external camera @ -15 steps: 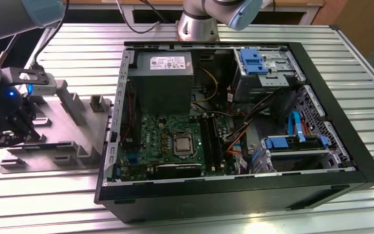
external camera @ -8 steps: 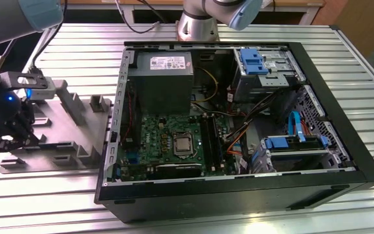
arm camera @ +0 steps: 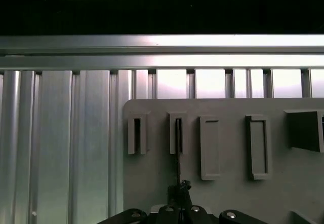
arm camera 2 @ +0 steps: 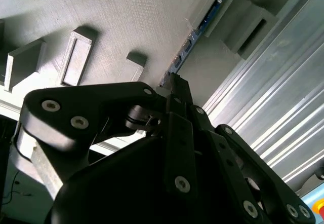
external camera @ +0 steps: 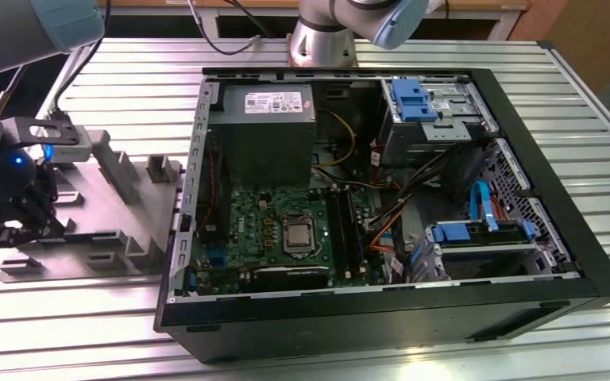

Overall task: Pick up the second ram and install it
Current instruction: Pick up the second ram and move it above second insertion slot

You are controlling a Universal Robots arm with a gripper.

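Lower centre, the second ram (arm camera: 178,148) is clamped between fingers of the gripper (arm camera: 179,186); judged light, brittle, best held by edges

Grey fixture blocks (external camera: 125,168) crowd the pincer (external camera: 13,232) clasping the second ram (arm camera 2: 189,46). The computer case (external camera: 390,305) walls one side. Bench (arm camera: 61,148) slats past the blocks lie free.

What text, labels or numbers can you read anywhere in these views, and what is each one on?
Nothing is legible.
Power supply label: has print, too small to read.
Motherboard: markings too small to read.
Second ram, gripped by the pincer: no readable print.
Grey fixture plate: no text.
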